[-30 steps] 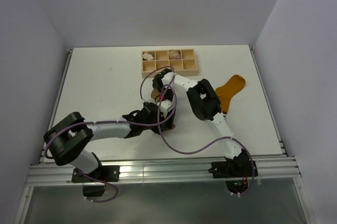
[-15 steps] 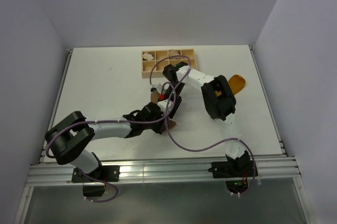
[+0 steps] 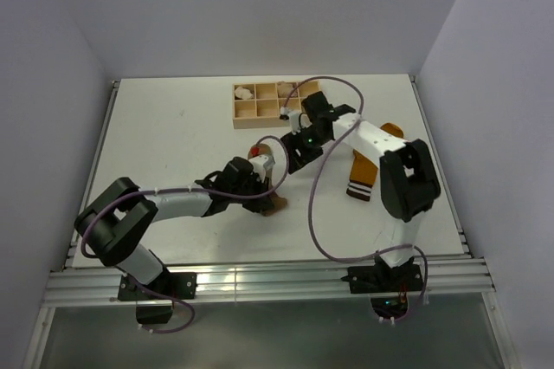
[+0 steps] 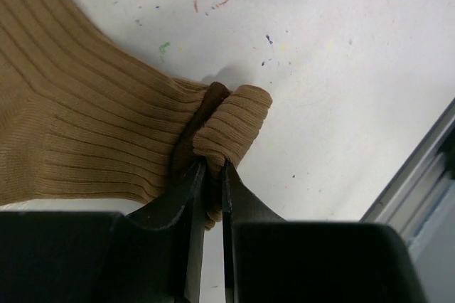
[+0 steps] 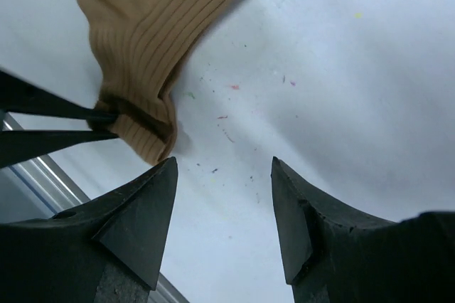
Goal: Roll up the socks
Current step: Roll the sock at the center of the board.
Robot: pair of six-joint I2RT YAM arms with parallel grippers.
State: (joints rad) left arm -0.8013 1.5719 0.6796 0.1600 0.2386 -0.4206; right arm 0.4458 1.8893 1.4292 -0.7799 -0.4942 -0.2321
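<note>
The tan-brown sock [image 4: 85,125] lies flat on the white table. Its end is folded over, with the dark brown toe [image 4: 206,104] tucked in the fold. My left gripper [image 4: 212,175] is shut on that folded end. In the top view the left gripper [image 3: 270,196] covers most of this sock, and only a brown bit [image 3: 276,205] shows. My right gripper [image 5: 224,168] is open and empty above bare table, just beside the folded end [image 5: 146,132]. In the top view it [image 3: 291,161] hangs over the table's middle. The mustard-orange sock [image 3: 370,161] lies flat at the right, with its striped cuff [image 3: 357,189] toward me.
A wooden compartment tray [image 3: 235,105] stands at the back centre and holds small pale bundles [image 3: 285,87]. The right arm crosses its right end. Purple cables loop over the middle of the table. A metal rail [image 3: 260,278] runs along the near edge.
The right arm has swung right and back from over the tan sock, uncovering the mustard sock's striped cuff. The left gripper has stayed on the tan sock.
</note>
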